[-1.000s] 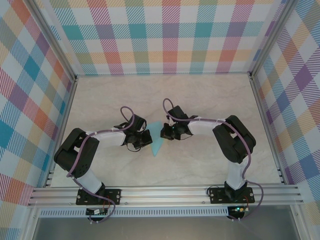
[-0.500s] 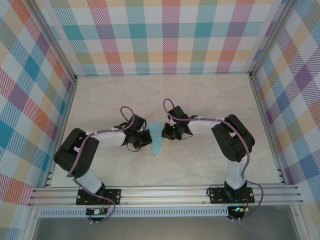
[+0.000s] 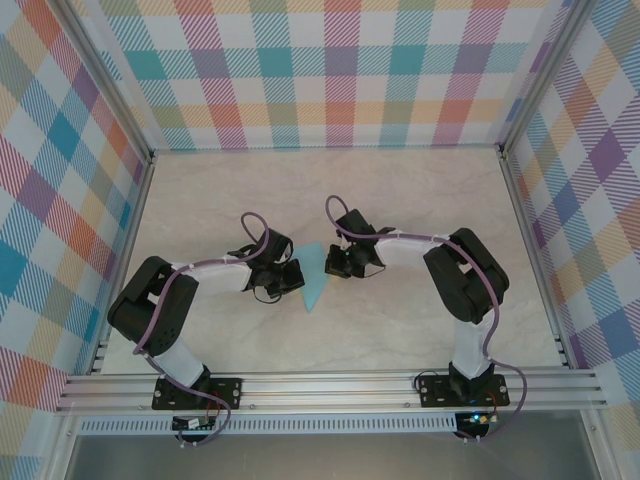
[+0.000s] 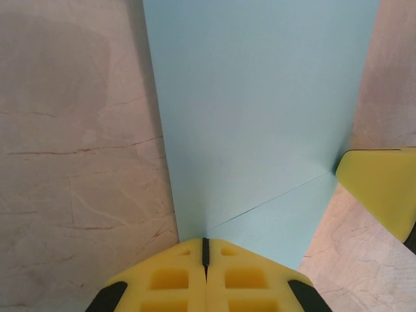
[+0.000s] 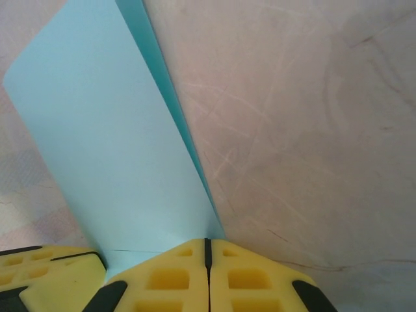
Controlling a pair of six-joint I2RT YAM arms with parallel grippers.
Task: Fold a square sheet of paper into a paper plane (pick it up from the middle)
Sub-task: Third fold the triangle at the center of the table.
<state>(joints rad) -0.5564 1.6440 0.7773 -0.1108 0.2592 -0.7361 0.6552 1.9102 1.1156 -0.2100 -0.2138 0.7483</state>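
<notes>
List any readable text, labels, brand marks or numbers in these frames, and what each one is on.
No readable text in any view.
No print on the blue paper; it is plain on the faces that show.
Nothing on the table but marble veining.
Nothing on the plaid walls but pattern.
Any marking on the arm base plates is too small to read.

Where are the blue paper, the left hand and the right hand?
blue paper [image 3: 314, 285]: overhead view, middle of its folded surface.
left hand [image 4: 205, 246]: left wrist view, seam between its closed yellow fingertips.
right hand [image 5: 208, 246]: right wrist view, seam between its closed yellow fingertips.
</notes>
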